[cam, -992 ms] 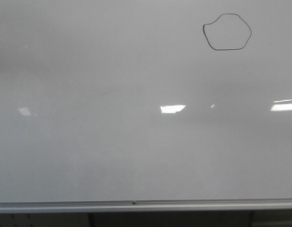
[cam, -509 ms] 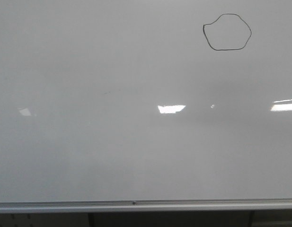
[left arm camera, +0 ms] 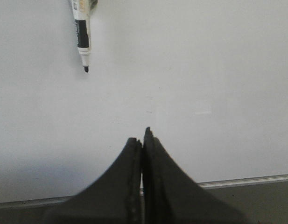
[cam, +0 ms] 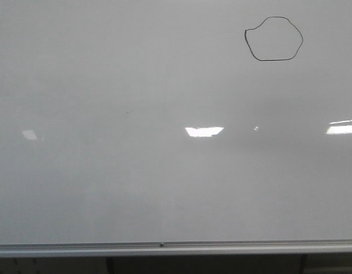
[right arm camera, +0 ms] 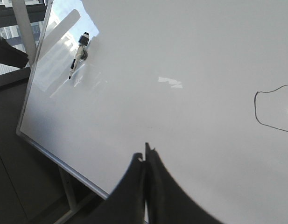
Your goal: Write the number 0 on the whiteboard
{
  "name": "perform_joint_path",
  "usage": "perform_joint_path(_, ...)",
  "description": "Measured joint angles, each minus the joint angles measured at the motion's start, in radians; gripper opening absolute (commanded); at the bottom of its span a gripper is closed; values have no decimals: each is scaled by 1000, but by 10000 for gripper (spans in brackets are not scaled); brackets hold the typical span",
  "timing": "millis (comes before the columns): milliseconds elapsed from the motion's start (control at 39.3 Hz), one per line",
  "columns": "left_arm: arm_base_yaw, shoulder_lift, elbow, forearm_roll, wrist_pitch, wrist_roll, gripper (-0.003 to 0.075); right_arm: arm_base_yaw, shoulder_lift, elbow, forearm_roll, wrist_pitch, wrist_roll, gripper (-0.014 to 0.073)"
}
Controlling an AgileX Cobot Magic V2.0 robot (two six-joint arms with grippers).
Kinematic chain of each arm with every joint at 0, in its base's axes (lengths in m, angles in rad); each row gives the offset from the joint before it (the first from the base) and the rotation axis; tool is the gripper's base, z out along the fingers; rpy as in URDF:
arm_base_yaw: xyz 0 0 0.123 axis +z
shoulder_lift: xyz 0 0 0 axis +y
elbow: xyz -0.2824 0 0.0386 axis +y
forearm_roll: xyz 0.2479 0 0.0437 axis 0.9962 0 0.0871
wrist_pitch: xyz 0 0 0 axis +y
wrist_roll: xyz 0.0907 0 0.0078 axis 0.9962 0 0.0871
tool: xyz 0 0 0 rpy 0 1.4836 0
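The whiteboard (cam: 164,171) fills the front view, glossy pale grey with a silver rail along its lower edge. The number 0 (cam: 273,39) is a thin black lumpy closed loop at its upper right; part of it shows in the right wrist view (right arm camera: 270,109). Neither gripper is in the front view. My left gripper (left arm camera: 141,137) is shut and empty over the whiteboard (left arm camera: 204,70). My right gripper (right arm camera: 144,154) is shut and empty over the whiteboard (right arm camera: 181,56). A marker (left arm camera: 82,32) with its cap off lies on the board, apart from both grippers; it also shows in the right wrist view (right arm camera: 78,55).
The board's silver rail (cam: 176,247) runs along the bottom, with dark frame legs below. Bright light reflections (cam: 204,131) lie across the board's middle. In the right wrist view the board's corner and its stand (right arm camera: 64,186) show.
The light reflection in the middle of the board has drifted slightly left. The number 0 has not changed.
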Motion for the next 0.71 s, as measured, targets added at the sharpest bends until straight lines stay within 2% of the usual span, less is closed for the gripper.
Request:
perform_joint_path(305, -37, -229, 98, -71, -4, 0, -20, 0, 0, 0, 0, -2, 0, -69)
perform_joint_path(712, -37, -246, 102, -78, 10, 0, -20, 0, 0, 0, 0, -2, 0, -69)
